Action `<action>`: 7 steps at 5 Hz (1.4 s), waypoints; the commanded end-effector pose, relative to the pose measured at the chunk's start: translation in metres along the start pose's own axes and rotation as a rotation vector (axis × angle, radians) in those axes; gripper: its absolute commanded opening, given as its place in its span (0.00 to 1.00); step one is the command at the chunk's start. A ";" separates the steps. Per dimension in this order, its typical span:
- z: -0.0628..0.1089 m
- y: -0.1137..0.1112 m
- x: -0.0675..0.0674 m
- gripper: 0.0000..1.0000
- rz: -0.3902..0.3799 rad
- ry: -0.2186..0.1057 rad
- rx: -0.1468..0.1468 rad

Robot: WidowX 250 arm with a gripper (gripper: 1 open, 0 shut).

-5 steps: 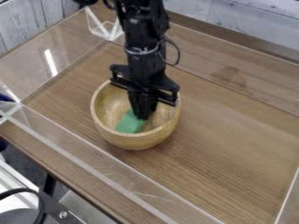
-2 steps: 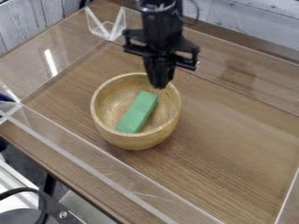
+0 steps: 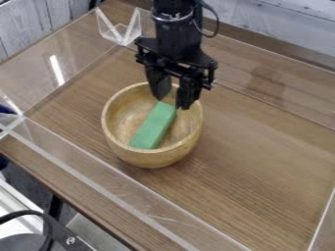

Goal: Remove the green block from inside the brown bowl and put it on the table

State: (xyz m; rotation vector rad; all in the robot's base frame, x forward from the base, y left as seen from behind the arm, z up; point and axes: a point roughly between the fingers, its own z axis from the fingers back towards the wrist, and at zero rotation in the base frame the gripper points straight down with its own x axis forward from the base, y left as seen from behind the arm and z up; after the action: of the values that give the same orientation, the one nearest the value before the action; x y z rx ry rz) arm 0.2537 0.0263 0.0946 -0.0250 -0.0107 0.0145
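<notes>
Green Block Lies in Wooden Bowl Beneath Spread Pincer

At the far left, a black cable (image 3: 47, 224) curves outside the lower-left edge of the brown wood-grain table (image 3: 256, 162). Along that edge runs a low, clear acrylic wall (image 3: 120, 184). Farther right, the round, light tan wooden bowl (image 3: 110, 131) sits on the table, nearer the lower-left edge than the right one, its thick rim facing up. Inside it lies the flat, elongated bright green block (image 3: 155, 127), slanting from the bowl's lower left toward its upper right. The block's upper end is near the black metal pincer (image 3: 173, 99), which reaches down over the bowl's upper side. Its fingers stand spread, one to the left and one to the right, pinching nothing. Bare brown wood grain with darker streaks stretches to the right.
</notes>
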 end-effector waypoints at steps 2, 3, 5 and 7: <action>0.006 0.007 0.004 1.00 -0.005 -0.037 0.025; -0.001 0.010 0.002 1.00 -0.004 -0.022 0.035; -0.020 0.018 -0.004 1.00 -0.006 0.002 0.056; -0.039 0.022 -0.006 1.00 -0.005 0.028 0.065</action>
State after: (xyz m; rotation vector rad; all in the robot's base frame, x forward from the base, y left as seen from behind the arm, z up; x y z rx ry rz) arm 0.2426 0.0443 0.0474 0.0300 0.0522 0.0063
